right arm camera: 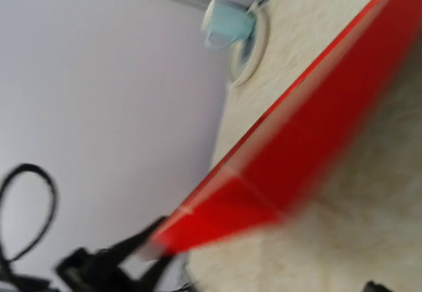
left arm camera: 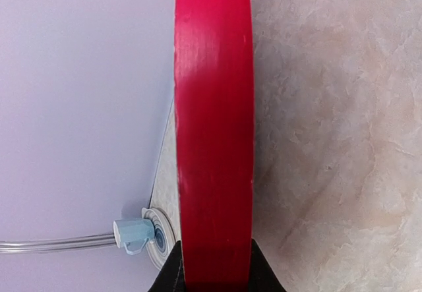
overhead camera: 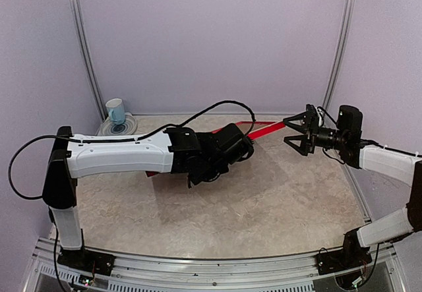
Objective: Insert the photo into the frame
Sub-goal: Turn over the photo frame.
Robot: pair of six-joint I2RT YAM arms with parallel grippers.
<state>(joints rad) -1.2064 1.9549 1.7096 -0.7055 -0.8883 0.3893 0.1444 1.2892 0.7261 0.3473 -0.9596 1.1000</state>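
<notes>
Where the left fingers (left arm camera: 170,280) are shown by the left wrist camera, they are clamped on the red frame (left arm camera: 214,140), one black tip pressed to each side of its bar. The bar is carried straight out ahead of them and is seen against the marbled counter (left arm camera: 330,140). Off to one side of these fingers, a pale blue mug (left arm camera: 134,231) is set on a round plate (left arm camera: 158,242) by the wall. The right fingers (overhead camera: 295,146) are spread apart at the frame's far end. Whether it is touched by them cannot be told, the right wrist view being blurred.
</notes>
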